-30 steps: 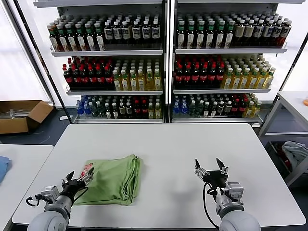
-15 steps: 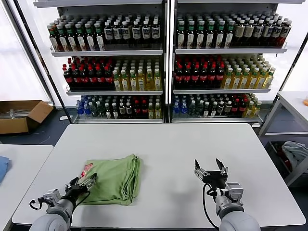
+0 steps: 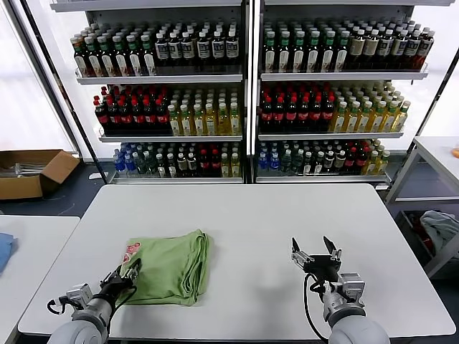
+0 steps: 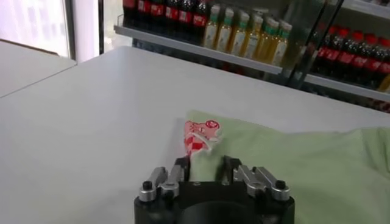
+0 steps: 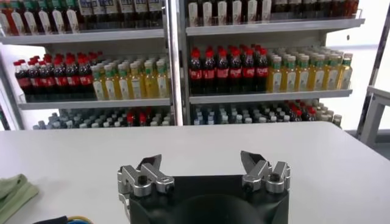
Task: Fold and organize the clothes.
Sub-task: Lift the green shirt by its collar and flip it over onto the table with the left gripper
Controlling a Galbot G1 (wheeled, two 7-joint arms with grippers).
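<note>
My left end effector (image 3: 128, 278) pinching middle of folded polo shirt's left edge; right end effector (image 3: 316, 256) spread, idle over worktop (image 3: 287, 215).

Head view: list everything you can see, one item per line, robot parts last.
Polo shirt: one, light green with red-and-white print, folded on the table's left part.
Table: one, white, centre.
Bottle shelves: two racks, mixed dark, red, yellow and green bottles, behind the table.
Cardboard box: one, brown, floor at far left.
Blue cloth: one, on the side table at left edge.
Grey-white fabric heap: one, under the right side table.
Left gripper: at the middle of the shirt's left edge.
Right gripper: open, above bare table.
</note>
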